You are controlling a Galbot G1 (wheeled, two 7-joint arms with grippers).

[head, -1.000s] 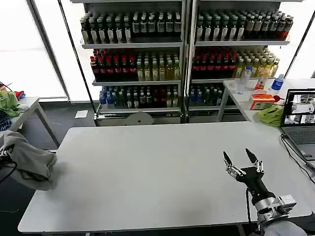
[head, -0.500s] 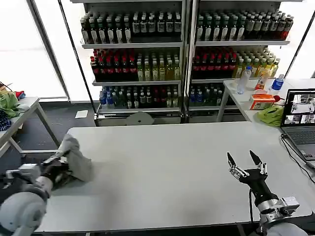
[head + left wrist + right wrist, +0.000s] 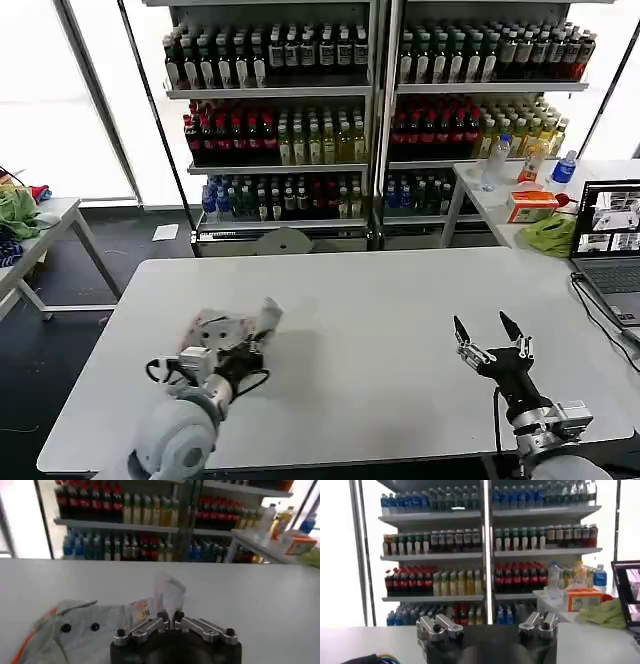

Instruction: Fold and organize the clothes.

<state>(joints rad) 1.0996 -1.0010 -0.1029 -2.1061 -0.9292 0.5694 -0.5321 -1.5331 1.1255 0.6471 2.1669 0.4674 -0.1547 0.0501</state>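
Beverage shelves behind, the left gripper (image 3: 262,322) at lower left pinches a bunched grey shirt (image 3: 100,622) over the counter (image 3: 380,300), apparently for spreading; the right gripper (image 3: 490,335) waits lower right, jaws spread.

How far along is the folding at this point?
Early. Done: one grey shirt is on the white table, bunched up, orange-lined collar showing. In hand: the left gripper is shut on a pinch of its fabric over the table's left side. The right gripper hangs open above the table's right side, holding nothing. Left: spreading the shirt flat, every fold, and putting it in order.
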